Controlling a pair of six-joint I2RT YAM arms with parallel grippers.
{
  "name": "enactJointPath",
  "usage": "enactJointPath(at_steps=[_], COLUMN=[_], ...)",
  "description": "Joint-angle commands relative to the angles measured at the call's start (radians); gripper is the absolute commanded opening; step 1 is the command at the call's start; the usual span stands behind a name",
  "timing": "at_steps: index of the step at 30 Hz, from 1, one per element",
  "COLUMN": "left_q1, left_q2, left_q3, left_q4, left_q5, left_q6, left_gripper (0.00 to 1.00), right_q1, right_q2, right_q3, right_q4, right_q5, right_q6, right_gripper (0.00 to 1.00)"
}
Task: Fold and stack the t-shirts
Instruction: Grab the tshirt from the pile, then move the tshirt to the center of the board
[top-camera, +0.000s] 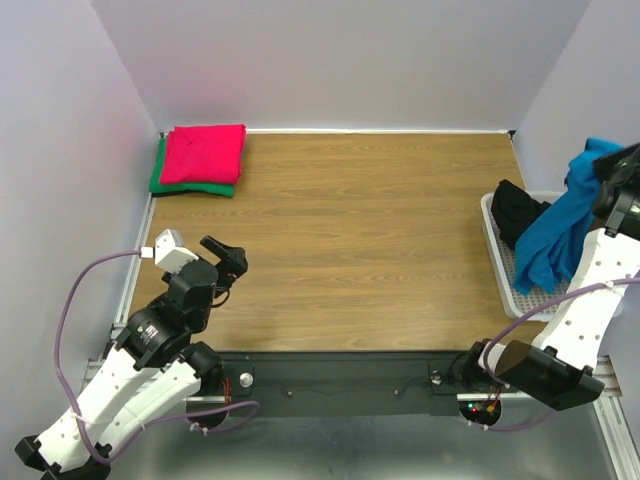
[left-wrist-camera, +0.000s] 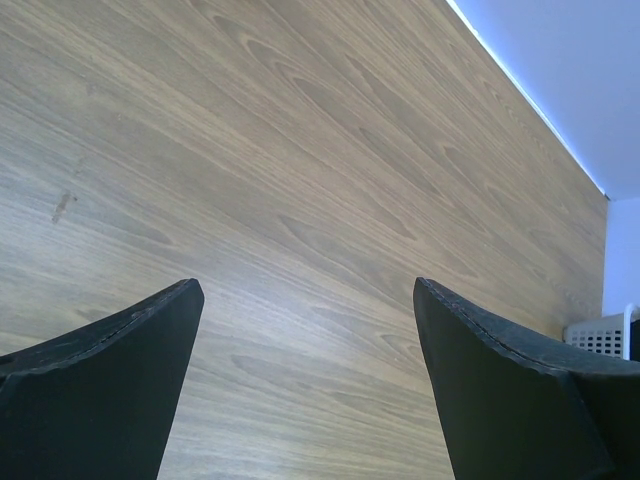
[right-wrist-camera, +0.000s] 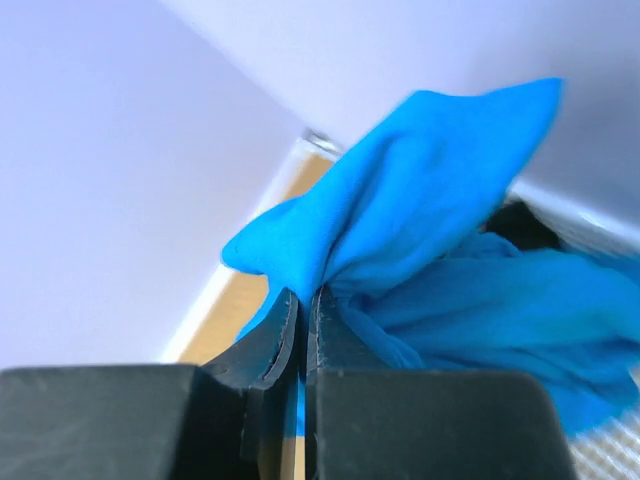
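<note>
Hanging bunched from the right gripper, which is clamped on one fold, the blue t-shirt is held over the white mesh basket at the right edge of the table; the red t-shirt is stacked folded on the green t-shirt at the far left corner. The left gripper is held with jaws spread over the table, nothing in it. Risk: the thin pinch could be lost mid-carry, or the trailing hem snagged on the basket rim or the dark cloth inside, dragging the basket.
</note>
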Motion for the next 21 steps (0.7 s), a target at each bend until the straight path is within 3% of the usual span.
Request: enactJointPath(at_steps=[1, 7, 10, 14, 21], left_q1=[-0.009, -0.020, -0.023, -0.024, -0.026], left_q2=[-0.008, -0.008, -0.005, 0.010, 0.067], left_q3=[0.036, 0.034, 0.033, 0.030, 0.054], left_q4=[0.015, 0.015, 0.015, 0.013, -0.033], left_q5=[-0.034, -0.029, -0.031, -0.034, -0.066], left_q6=[-0.011, -0.011, -0.012, -0.017, -0.044], left_gripper=[0.99, 0.99, 0.99, 0.99, 0.99], right_q1=[-0.005, -0.003, 0.007, 0.089, 0.593], right_q2=[0.039, 0.114, 0.135, 0.184, 0.374], right_q3=[0.215, 0.384, 0.425, 0.531, 0.632], right_q4=[0.058, 0.151, 0.227, 0.228, 0.227], right_q5=[-0.297, -0.748, -0.828, -0.818, -0.580], right_q6=[-0.007, 0.105, 0.162, 0.159, 0.045], right_gripper=[0.00, 0.00, 0.00, 0.00, 0.00])
